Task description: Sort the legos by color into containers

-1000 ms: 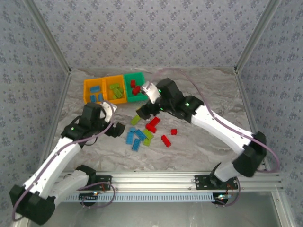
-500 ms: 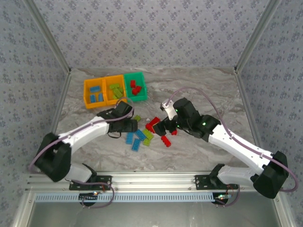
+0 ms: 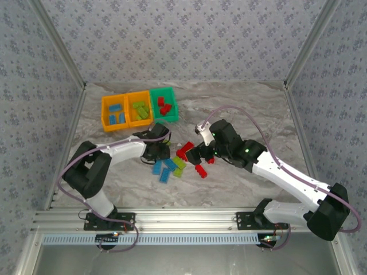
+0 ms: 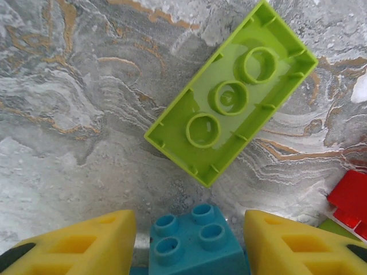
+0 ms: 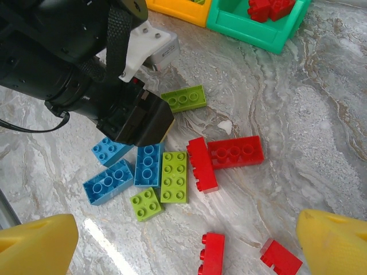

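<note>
Blue lego [image 4: 198, 252], cut off below, sits between left hand's [image 4: 187, 229] spread fingers [image 4: 86, 240].

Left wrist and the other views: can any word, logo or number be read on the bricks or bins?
No readable text anywhere.
Lime brick: lies underside up, with bare tubes and no mark.
Blue brick: no legible mark on its studs.
Green bin: no label on the wall in view.

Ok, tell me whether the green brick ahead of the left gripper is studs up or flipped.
Flipped: the green brick lies hollow side up, showing three inner tubes and ribs, no studs.
</note>
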`<control>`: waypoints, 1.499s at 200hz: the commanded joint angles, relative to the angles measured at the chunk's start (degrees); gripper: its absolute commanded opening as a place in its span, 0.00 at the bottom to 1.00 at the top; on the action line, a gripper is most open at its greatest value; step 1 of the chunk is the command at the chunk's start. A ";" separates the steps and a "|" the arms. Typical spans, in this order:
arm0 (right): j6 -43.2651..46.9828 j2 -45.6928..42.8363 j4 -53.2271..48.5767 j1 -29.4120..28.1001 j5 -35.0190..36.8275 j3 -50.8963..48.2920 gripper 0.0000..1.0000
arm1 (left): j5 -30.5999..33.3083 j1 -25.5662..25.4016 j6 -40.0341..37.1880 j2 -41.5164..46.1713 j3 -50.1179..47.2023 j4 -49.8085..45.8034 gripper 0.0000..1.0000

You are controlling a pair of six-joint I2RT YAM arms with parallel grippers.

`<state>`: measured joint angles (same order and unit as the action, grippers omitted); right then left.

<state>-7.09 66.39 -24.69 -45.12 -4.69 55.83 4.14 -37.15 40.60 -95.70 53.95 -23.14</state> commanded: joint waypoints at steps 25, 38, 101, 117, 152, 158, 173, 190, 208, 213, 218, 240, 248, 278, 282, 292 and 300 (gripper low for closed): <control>-1.48 -0.82 -0.52 0.21 0.93 -0.01 1.00 | -0.50 -0.38 0.31 -1.18 0.47 1.32 0.37; -1.81 -0.82 -0.65 0.21 1.04 0.31 1.00 | -0.43 -0.32 0.51 -0.24 0.10 1.45 0.31; -5.28 -1.25 3.07 -0.55 -5.99 0.71 1.00 | 11.58 7.22 -4.42 14.47 3.04 -3.74 0.29; -5.94 -1.20 4.29 -0.79 -5.54 0.15 1.00 | 15.82 13.91 -6.69 16.36 4.88 -1.99 0.29; -7.90 -1.17 3.27 -1.01 -4.46 0.89 1.00 | 19.32 26.41 -10.45 9.36 12.44 4.82 0.29; -8.14 -1.31 3.22 -1.08 -4.22 0.79 1.00 | 18.69 27.79 -10.82 6.95 14.74 5.18 0.29; -8.95 -1.82 2.59 -1.40 -3.49 0.42 1.00 | 17.00 30.73 -10.76 0.38 20.38 5.28 0.29; -9.53 -2.59 1.17 -1.74 -2.72 0.03 1.00 | 14.69 33.51 -9.97 -5.80 26.11 4.30 0.31; -9.63 -3.83 -0.19 -2.13 -2.40 -0.28 1.00 | 13.83 35.40 -10.07 -10.27 30.65 2.40 0.39; -9.69 -4.28 -0.27 -2.20 -2.28 -0.44 1.00 | 13.45 35.62 -10.38 -10.86 31.41 2.09 0.41; -9.64 -4.71 -0.28 -2.25 -2.10 -0.72 1.00 | 13.07 35.82 -10.68 -11.35 32.04 1.69 0.44; -9.78 -6.30 0.55 -2.37 -1.17 -1.74 1.00 | 10.09 35.82 -11.73 -11.11 32.72 0.81 0.52; -9.78 -6.45 1.22 -2.34 -1.02 -2.12 1.00 | 8.91 35.77 -11.64 -10.11 31.93 1.01 0.53; -9.94 -5.03 3.38 -2.34 -0.70 -2.15 1.00 | 4.64 34.94 -10.35 -2.41 26.45 1.67 0.54; -9.99 -4.73 3.73 -2.34 -0.60 -2.23 1.00 | 4.05 34.63 -10.20 -0.70 25.36 1.94 0.54; -10.14 -3.52 4.28 -2.38 0.18 -2.38 1.00 | 2.37 33.46 -9.93 3.66 22.66 2.23 0.54; -10.35 -2.39 4.44 -2.40 1.19 -2.18 1.00 | 1.02 32.10 -10.06 7.42 20.65 2.12 0.54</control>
<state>-16.14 61.69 -22.04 -47.18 -6.17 54.24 10.46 -2.20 30.04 -99.68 78.48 -20.93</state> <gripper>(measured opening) 0.999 0.537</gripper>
